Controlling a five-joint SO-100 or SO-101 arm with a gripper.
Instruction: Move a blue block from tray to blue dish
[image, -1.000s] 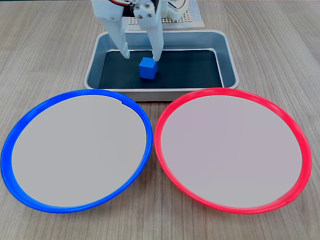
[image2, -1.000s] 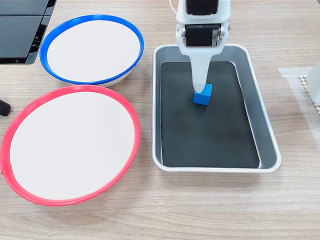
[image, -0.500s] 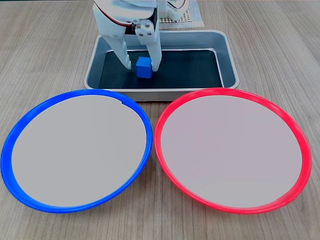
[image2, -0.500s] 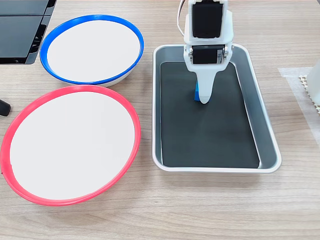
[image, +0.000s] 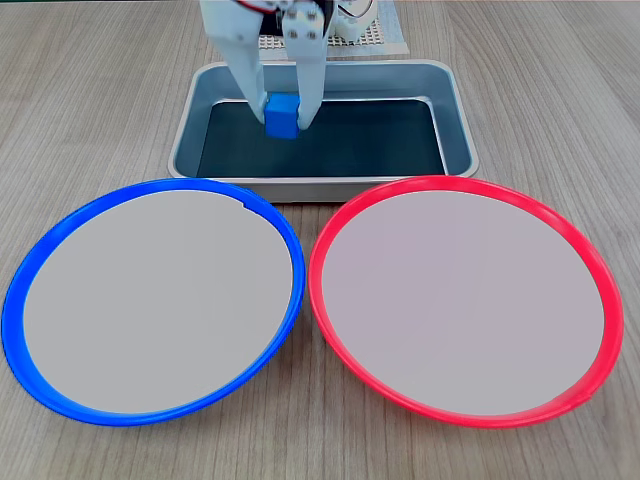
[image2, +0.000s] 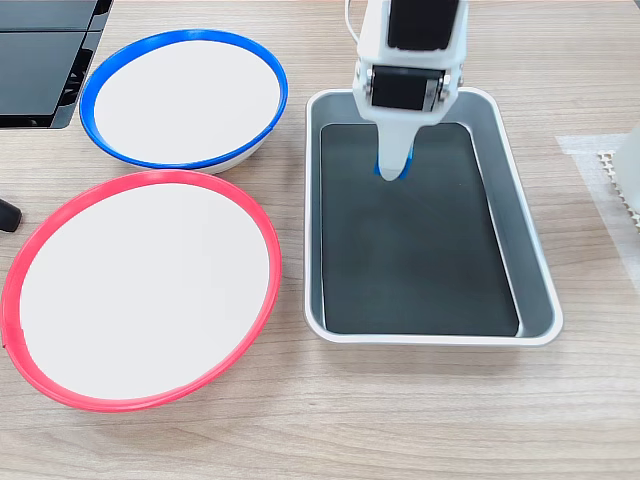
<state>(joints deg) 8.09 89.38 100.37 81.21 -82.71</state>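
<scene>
Two fixed views of a wood-grain tabletop (image: 560, 90). The white two-finger gripper (image: 283, 112) (image2: 391, 172) reaches down over the rectangular grey metal tray with raised walls and a black bottom (image: 455, 120) (image2: 535, 300), its fingers clamped on the small bright blue cube (image: 282, 114) (image2: 382, 172), one finger against each side face. In a fixed view the cube sits between the fingertips over the left half of the tray's dark floor; whether it touches that floor or is raised clear of it cannot be told. In the other fixed view the near finger covers most of the cube, and only a blue sliver shows beside the fingertip, over the far part of the tray. The large round plate with a pale grey centre and bright blue rim (image: 40, 260) (image2: 262, 62) lies on the table outside the tray, with nothing on it. The same-sized round plate with a red rim (image: 600, 290) (image2: 40, 240) lies just beside it, their rims nearly touching in both fixed views. A white perforated mat (image: 375, 35) lies behind the tray, and a dark flat device (image2: 45, 60) lies at the table's edge near the blue-rimmed plate.
</scene>
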